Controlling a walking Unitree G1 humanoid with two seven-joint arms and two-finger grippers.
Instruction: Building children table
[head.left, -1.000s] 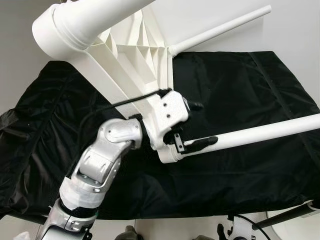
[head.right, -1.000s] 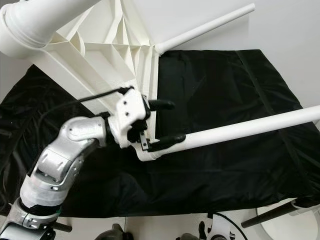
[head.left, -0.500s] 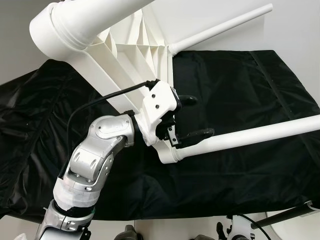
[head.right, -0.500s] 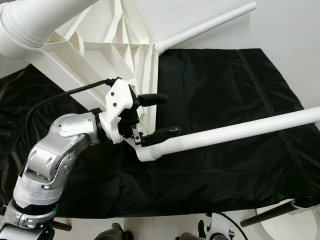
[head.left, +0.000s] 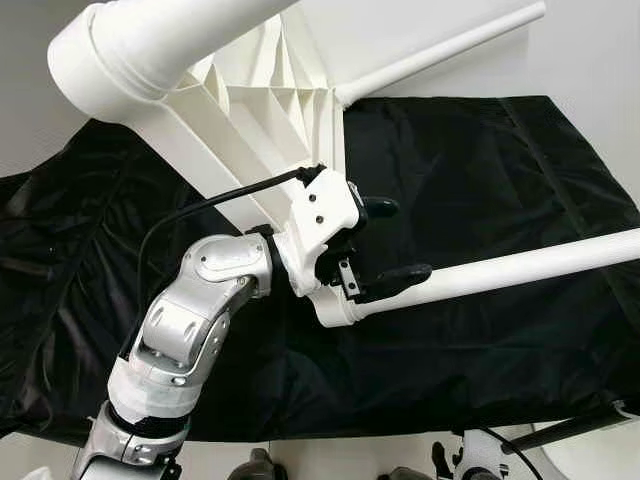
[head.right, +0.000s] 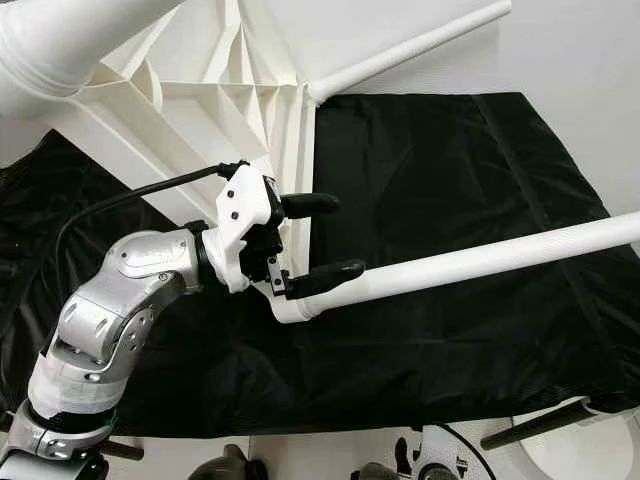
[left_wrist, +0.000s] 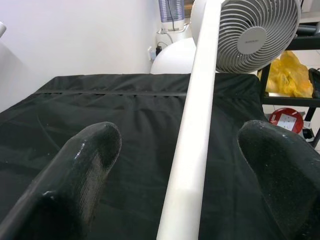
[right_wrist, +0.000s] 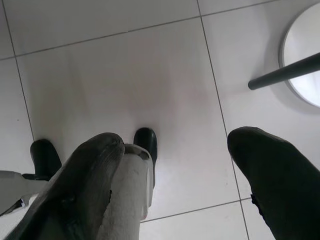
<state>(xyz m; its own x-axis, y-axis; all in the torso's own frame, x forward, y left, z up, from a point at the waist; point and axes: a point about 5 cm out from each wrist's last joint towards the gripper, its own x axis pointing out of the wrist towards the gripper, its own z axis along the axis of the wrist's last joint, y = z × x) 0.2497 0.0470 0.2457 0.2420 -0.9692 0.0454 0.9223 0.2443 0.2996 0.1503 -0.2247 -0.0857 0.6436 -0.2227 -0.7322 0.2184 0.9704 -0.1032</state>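
At the far left, a thick white table leg (head.left: 150, 45) sits in the corner of the overturned white children table (head.left: 255, 115), whose ribbed underside faces the camera. The table lies on a black cloth (head.left: 480, 180) spread over the work surface.

Below the ribs, the silver left arm (head.left: 190, 320) reaches up toward the middle of the scene. The left gripper (head.left: 385, 245) has its two black fingers spread apart, one on each side of a long thin white leg (head.left: 520, 265). The lower finger (head.right: 325, 277) lies along this leg near its socket end; I cannot tell if it really touches. The left wrist view shows the leg (left_wrist: 192, 125) passing between the fingers with a gap on each side, so nothing is clamped.

To the right, the thin leg runs across the cloth to the edge of the picture. Another thin white leg (head.left: 440, 50) rises behind, toward the upper right.

The right gripper (right_wrist: 175, 175) hangs low over the white tiled floor (right_wrist: 125, 75), its fingers apart and holding nothing.

In the left wrist view a grey fan (left_wrist: 255, 32) stands beyond the cloth; its small hub label is not readable.
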